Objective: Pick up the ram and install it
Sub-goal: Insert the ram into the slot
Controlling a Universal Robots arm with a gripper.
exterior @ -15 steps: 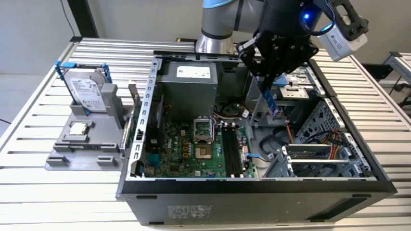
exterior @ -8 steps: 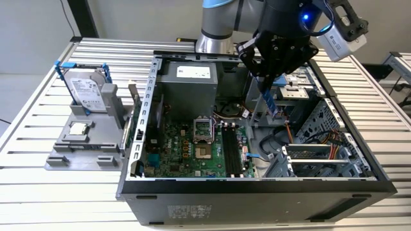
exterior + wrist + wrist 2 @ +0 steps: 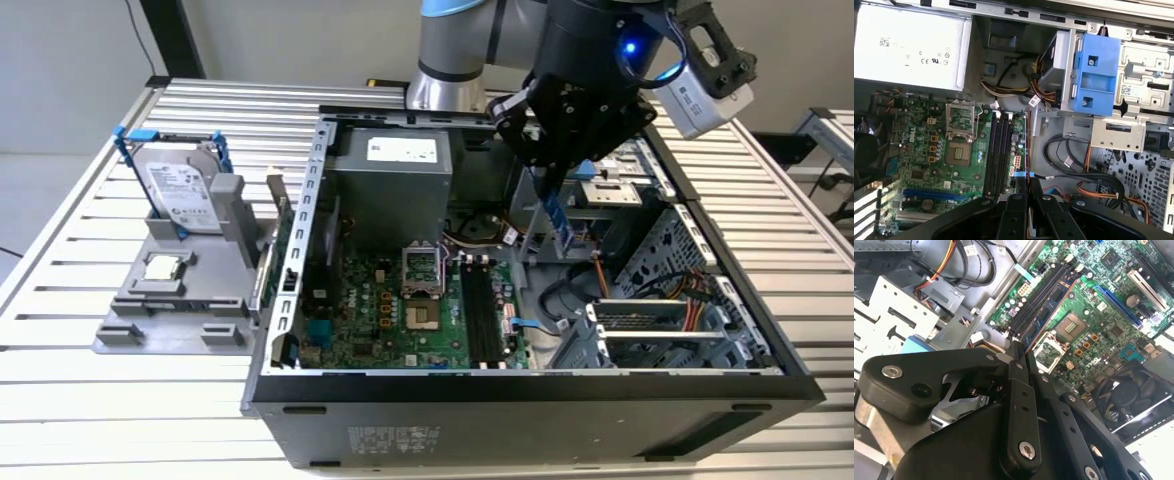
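In the exterior view my gripper (image 3: pixel 550 165) hangs above the open computer case (image 3: pixel 534 385), shut on the ram (image 3: pixel 559 218). The ram is a narrow blue-dark stick pointing down from the fingers, held above the case floor, to the exterior view's right of the motherboard. The black memory slots (image 3: pixel 481 310) lie below it and toward the exterior view's left. In the second wrist view the ram (image 3: pixel 1048 314) juts out from the closed fingertips (image 3: pixel 1015 365) toward the slots (image 3: pixel 1040 299). In the first wrist view the ram (image 3: pixel 1028 150) shows edge-on beside the slots (image 3: pixel 999 150).
A hard drive in a blue frame (image 3: pixel 180 195) and a processor (image 3: pixel 163 267) sit on a grey fixture at the exterior view's left. Inside the case are the power supply (image 3: pixel 387 170), the processor socket (image 3: pixel 424 290), a blue drive caddy (image 3: pixel 1096 70) and loose cables (image 3: pixel 601 290).
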